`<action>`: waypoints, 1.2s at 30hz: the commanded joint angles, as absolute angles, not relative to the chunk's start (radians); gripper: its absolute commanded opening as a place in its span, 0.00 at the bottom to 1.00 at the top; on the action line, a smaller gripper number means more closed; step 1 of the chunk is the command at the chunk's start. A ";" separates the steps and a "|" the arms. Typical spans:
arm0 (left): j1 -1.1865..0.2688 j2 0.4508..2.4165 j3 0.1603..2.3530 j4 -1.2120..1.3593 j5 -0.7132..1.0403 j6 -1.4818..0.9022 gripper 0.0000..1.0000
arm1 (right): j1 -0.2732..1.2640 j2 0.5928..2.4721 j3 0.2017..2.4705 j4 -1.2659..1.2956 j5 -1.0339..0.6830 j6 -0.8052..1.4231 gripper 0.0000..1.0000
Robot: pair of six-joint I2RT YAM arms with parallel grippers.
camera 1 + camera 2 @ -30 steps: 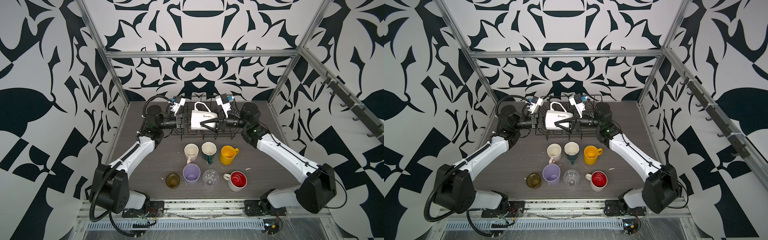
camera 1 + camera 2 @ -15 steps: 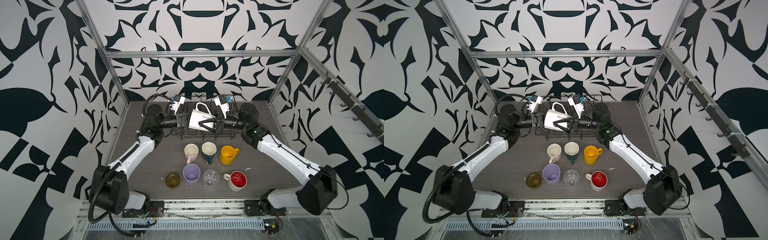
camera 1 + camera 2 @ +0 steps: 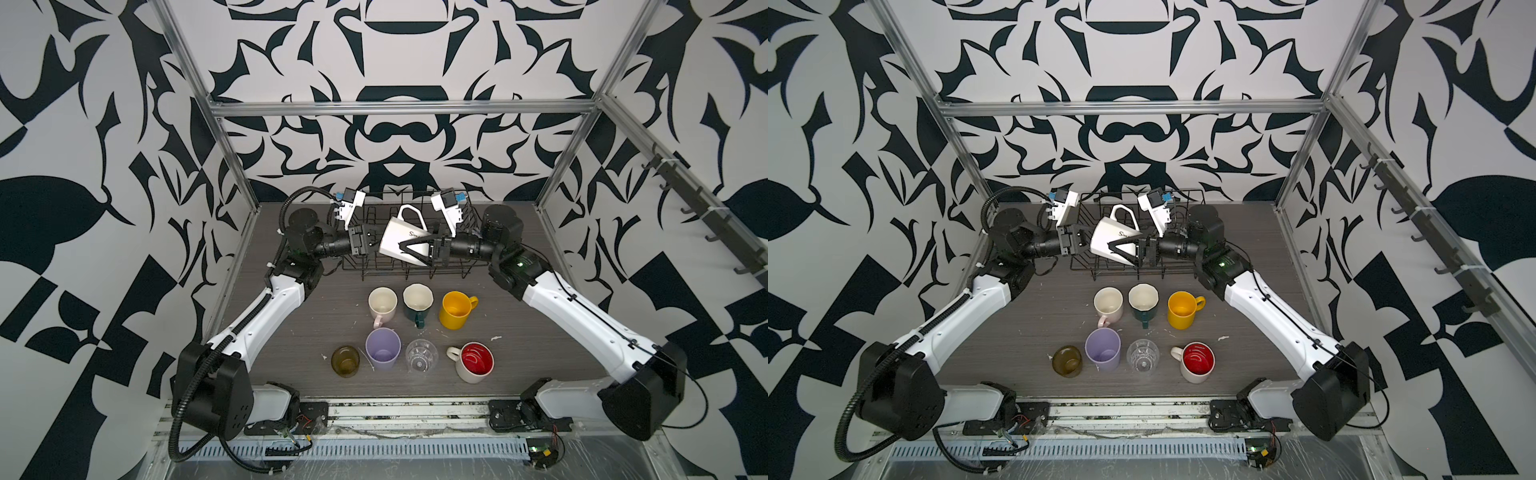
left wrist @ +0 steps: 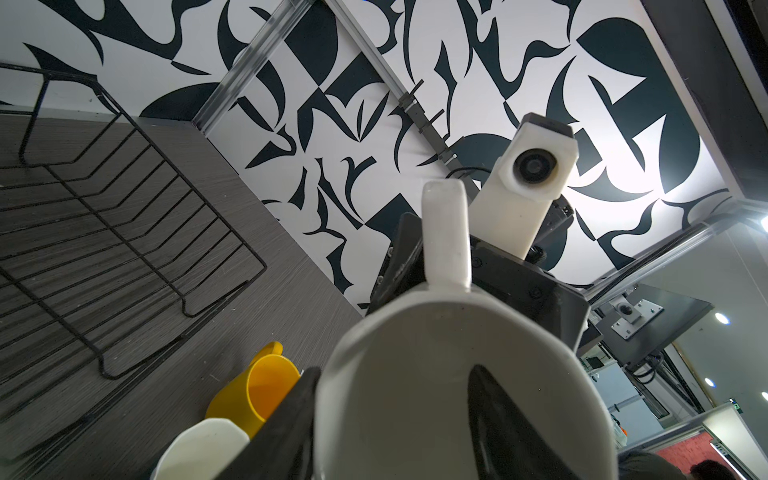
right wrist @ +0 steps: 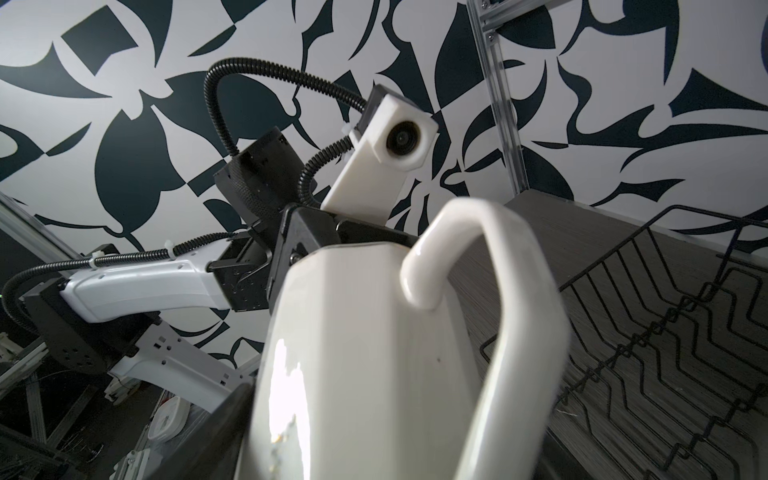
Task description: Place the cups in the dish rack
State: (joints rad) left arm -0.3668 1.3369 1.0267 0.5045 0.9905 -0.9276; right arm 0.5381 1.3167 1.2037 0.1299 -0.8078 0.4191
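At the right end effector (image 3: 409, 251), the jaws are set wide around the body of the white faceted mug (image 3: 394, 237), which is gripped and held tilted, handle uppermost, mouth turned toward the left end effector (image 3: 371, 240). The left end effector is found open. In the left wrist view one finger (image 4: 494, 415) is seen inside the mug's mouth and the other outside the rim, with the inner one clear of the wall, so no pinch is made there.

The mug is held high in front of the dish rack (image 3: 415, 272), clear of the wires. No cup is seen resting in the rack.

On the counter (image 3: 311, 332), seven cups are found standing upright in two rows. The pale pink mug (image 3: 382, 302), dark green mug (image 3: 417, 301) and yellow mug (image 3: 455, 309) are set just in front of the rack. The olive glass (image 3: 345, 360), lilac tumbler (image 3: 382, 348), clear glass (image 3: 421, 359) and cream red-lined mug (image 3: 473, 362) are set nearer the arm bases.

Progress is judged early: no cup is loaded, the first is in hand and not yet set down, and seven are untouched. Taking hold of the mug with the left end effector is judged to be the step in hand.
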 commanded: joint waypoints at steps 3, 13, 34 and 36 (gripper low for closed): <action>-0.367 1.333 1.041 0.585 1.039 -0.961 0.55 | 0.534 1.306 1.275 0.226 -0.808 0.423 0.00; -0.412 1.364 1.034 0.635 1.098 -0.999 0.47 | 0.535 1.356 1.304 0.252 -0.886 0.417 0.00; -0.416 1.404 0.979 1.028 1.081 -1.270 0.00 | 0.535 1.386 1.309 0.232 -0.859 0.426 0.45; -0.417 1.421 0.980 1.089 1.084 -1.317 0.00 | 0.534 1.376 1.299 0.231 -0.860 0.419 0.53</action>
